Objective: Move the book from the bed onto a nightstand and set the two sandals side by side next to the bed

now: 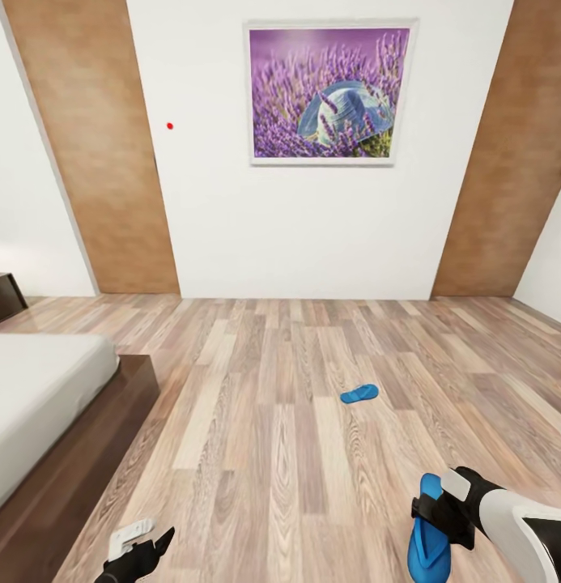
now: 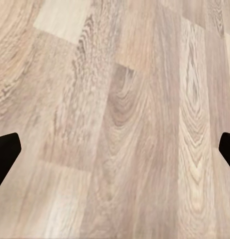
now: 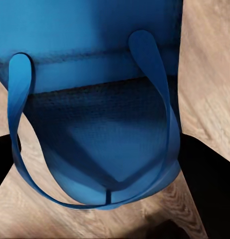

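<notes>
One bright blue sandal [image 1: 359, 394] lies flat on the wooden floor in the middle of the room, well away from the bed [image 1: 37, 397], whose grey mattress and dark frame fill the left. The other sandal [image 1: 427, 557] hangs low at the lower right with my right gripper [image 1: 432, 515] shut on it. In the right wrist view that sandal [image 3: 95, 59] sits close between the dark fingers [image 3: 207, 191], straps toward the camera. My left gripper [image 1: 155, 544] hovers open over bare floor at the bottom left, its fingertips [image 2: 5, 152] wide apart. The book is out of view.
A dark wooden furniture corner [image 1: 1, 295] shows at the left edge beyond the bed; I cannot tell whether it is a nightstand. A white wall with a lavender picture [image 1: 330, 93] and brown panels closes the far side. Open floor [image 1: 264, 453] lies beside the bed.
</notes>
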You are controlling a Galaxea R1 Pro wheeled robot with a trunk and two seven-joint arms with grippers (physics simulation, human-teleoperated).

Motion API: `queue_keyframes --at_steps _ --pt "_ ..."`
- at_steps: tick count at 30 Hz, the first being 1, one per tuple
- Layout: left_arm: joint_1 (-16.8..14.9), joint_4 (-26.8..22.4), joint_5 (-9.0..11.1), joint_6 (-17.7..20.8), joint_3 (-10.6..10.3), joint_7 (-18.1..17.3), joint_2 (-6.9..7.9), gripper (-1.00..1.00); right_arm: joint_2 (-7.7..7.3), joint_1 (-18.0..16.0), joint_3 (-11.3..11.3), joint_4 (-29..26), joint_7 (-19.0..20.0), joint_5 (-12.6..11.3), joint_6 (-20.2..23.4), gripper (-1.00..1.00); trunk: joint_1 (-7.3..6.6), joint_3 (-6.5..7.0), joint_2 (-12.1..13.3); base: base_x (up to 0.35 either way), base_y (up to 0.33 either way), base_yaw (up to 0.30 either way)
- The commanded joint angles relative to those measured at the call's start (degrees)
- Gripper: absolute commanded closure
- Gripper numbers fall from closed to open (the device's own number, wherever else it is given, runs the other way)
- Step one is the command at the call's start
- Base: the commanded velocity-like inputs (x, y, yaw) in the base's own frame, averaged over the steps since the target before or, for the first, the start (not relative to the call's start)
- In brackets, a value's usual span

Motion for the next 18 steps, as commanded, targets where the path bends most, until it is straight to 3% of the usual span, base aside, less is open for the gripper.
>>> queue_keyframes --at_steps 1,18 --pt "0.0 0.1 0.3 0.0 0.1 -0.3 -0.01 -1.0 0.0 -0.1 -0.1 0.0 -0.3 -0.4 0.0 1.0 0.02 -0.06 0.0 0.277 0.008 0.003" --pt "0.0 0.1 0.3 0.0 0.1 -0.4 -0.01 -1.0 0.0 -0.1 -0.1 0.0 -0.3 -0.4 0.0 1.0 0.02 -0.06 0.0 0.28 0.107 0.001"
